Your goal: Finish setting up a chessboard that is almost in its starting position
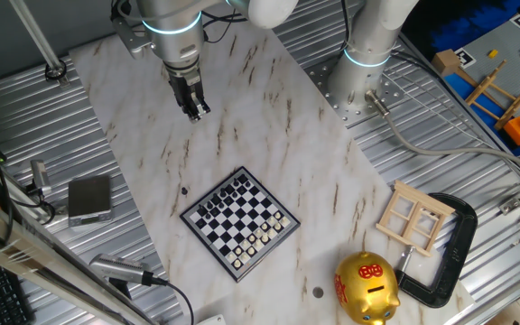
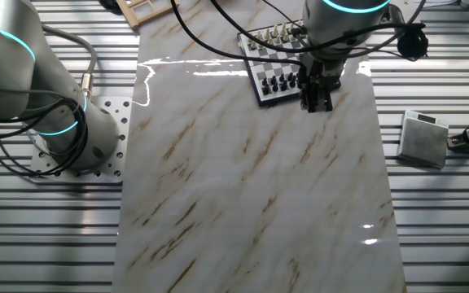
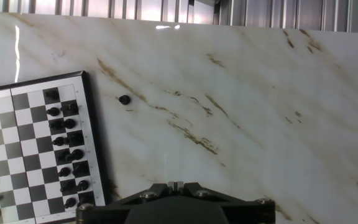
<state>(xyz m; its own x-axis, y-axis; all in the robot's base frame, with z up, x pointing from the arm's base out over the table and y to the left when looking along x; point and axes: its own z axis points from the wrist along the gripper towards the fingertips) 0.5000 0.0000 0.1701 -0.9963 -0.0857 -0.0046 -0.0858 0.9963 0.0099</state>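
Observation:
The chessboard [image 1: 240, 223] lies on the marble table, black pieces on its far side and white ones on its near side. It also shows in the other fixed view [image 2: 271, 67] and at the left of the hand view [image 3: 36, 149]. One small black piece [image 1: 184, 190] lies off the board on the marble, seen in the hand view [image 3: 124, 99] just beyond the board's rim. My gripper [image 1: 197, 112] hangs well above the table, away from the board, with its fingers together and nothing between them. It also shows in the other fixed view [image 2: 316, 104] and in the hand view [image 3: 175, 184].
A gold piggy bank [image 1: 366, 287], a pale wooden window frame [image 1: 413, 217] and a black clamp [image 1: 454, 257] sit near the board. A grey box [image 1: 89, 199] rests on the metal bench. A second arm's base [image 1: 366, 63] stands at the table's edge.

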